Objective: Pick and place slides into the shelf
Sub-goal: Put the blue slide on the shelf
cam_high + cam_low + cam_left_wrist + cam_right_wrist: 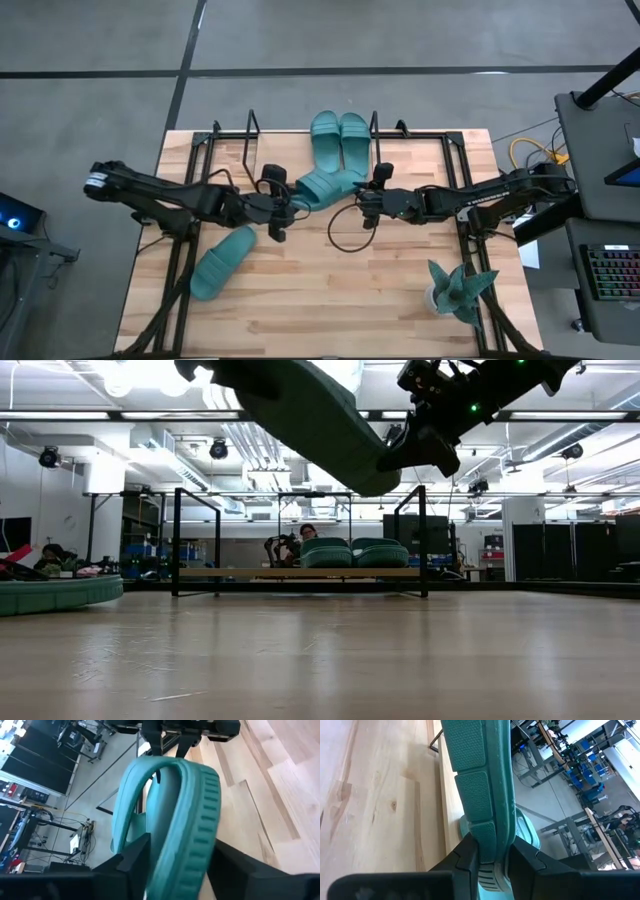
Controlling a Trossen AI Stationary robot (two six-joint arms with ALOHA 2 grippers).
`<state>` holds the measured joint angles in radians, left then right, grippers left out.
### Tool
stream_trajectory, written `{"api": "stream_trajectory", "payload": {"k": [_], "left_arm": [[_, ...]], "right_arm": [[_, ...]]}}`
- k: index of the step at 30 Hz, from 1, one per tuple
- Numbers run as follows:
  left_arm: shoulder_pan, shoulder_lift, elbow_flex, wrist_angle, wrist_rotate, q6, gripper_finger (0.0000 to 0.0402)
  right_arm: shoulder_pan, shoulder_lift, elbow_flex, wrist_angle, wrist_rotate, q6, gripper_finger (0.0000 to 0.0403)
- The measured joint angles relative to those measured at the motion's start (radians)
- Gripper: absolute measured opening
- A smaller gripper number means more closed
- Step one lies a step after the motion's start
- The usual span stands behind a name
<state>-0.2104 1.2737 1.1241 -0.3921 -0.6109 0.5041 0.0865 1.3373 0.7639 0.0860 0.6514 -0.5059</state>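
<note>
While one teal slide (322,186) is held in the air near the centre of the high view, it is gripped from both ends: the left gripper (285,207) comes in from the left side of the frame and the right gripper (362,198) from the right. The left fingers (131,865) are closed partway around the strap end of this slide, and the right fingers (468,854) are clamped narrowly on its sole edge. Two more slides (340,134) are seen side by side on the shelf (253,131) at the upper middle of the frame, and a fourth slide (222,262) lies on the desk (340,300) at lower left. A teal spiky ornament (459,291) stands at lower right.
</note>
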Motion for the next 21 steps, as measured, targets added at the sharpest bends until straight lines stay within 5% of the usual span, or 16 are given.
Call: {"api": "stream_trajectory", "payload": {"k": [9,14,21], "left_arm": [[0.0,0.03,-0.001,0.005,0.01,0.002,0.0022],[0.0,0.031,-0.001,0.005,-0.012,-0.026,0.0018],[0.0,-0.014,-0.001,-0.026,-0.096,-0.03,0.0018]], "right_arm": [[-0.001,-0.001,0.0,-0.001,0.004,0.005,0.0066],[0.0,-0.001,0.0,-0.001,0.003,0.024,0.0081],[0.0,-0.002,0.003,0.008,0.005,0.035,0.0157]]}}
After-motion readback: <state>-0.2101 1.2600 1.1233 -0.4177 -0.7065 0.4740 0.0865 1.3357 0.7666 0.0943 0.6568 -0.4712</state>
